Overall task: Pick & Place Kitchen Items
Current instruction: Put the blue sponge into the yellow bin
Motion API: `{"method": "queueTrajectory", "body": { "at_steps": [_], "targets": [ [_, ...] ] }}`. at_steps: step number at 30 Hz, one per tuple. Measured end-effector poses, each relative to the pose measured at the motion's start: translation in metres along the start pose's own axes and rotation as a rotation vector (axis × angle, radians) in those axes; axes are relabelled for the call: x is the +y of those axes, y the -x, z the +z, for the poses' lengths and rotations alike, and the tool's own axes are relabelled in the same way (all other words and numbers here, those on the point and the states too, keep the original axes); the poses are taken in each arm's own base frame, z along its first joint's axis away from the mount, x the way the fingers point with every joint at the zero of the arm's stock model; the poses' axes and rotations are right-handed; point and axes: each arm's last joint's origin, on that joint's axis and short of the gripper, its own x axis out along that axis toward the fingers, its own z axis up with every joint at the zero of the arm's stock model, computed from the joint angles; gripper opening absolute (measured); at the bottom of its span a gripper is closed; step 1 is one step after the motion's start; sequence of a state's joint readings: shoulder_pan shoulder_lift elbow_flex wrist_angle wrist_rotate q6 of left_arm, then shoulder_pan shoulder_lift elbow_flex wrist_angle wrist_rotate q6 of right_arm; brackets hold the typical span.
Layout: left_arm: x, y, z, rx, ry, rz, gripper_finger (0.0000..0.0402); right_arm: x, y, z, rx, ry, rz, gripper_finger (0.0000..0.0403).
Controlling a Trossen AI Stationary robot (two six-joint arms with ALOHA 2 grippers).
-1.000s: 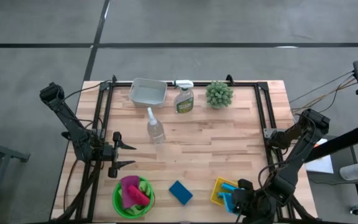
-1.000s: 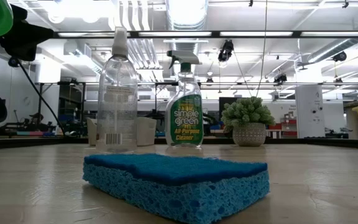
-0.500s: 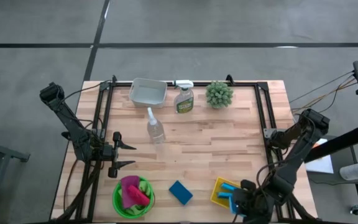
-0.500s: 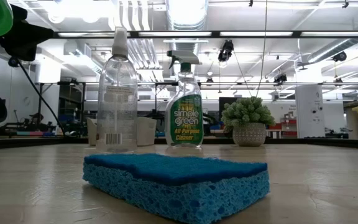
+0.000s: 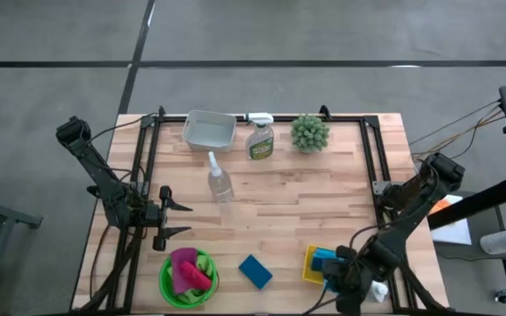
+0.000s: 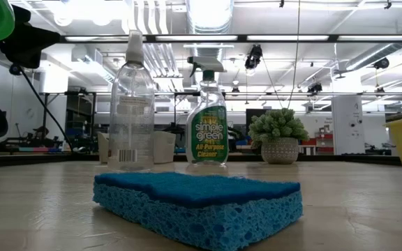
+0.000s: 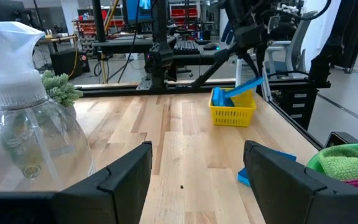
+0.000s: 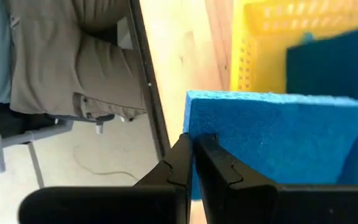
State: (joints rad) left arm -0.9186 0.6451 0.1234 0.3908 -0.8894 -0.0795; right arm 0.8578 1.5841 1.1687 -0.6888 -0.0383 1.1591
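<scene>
R hand [image 5: 334, 283] is pinched on the edge of a blue sponge [image 8: 272, 140], tilted over the yellow basket [image 5: 309, 265] at the surface's near R corner. L hand [image 5: 185, 219] waits spread, well apart, nearer the green bowl.

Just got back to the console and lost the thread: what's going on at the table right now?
The right gripper is shut on a blue sponge, holding it at the yellow basket near the table's front right corner. The left gripper hangs open over the table's left side, holding nothing. Another blue sponge lies loose on the table beside a green bowl of cloths. Two spray bottles and a potted plant stand untouched.
</scene>
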Motion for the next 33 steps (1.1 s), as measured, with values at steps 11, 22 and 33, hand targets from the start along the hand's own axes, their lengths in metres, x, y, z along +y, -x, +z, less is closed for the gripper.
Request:
{"method": "queueTrajectory", "body": {
  "at_steps": [11, 22, 33],
  "targets": [
    [0.0, 0.0, 0.0, 0.0, 0.0, 0.0, 0.0254, 0.009, 0.006, 0.008, -0.058, 0.086, 0.068, 0.0018],
    [0.0, 0.0, 0.0, 0.0, 0.0, 0.001, 0.0254, -0.005, 0.006, 0.012, 0.074, 0.008, 0.013, 0.0018],
    [0.0, 0.0, 0.0, 0.0, 0.0, 0.0, 0.0254, -0.025, 0.002, 0.031, 0.061, -0.007, -0.037, 0.0018]
  ]
}}
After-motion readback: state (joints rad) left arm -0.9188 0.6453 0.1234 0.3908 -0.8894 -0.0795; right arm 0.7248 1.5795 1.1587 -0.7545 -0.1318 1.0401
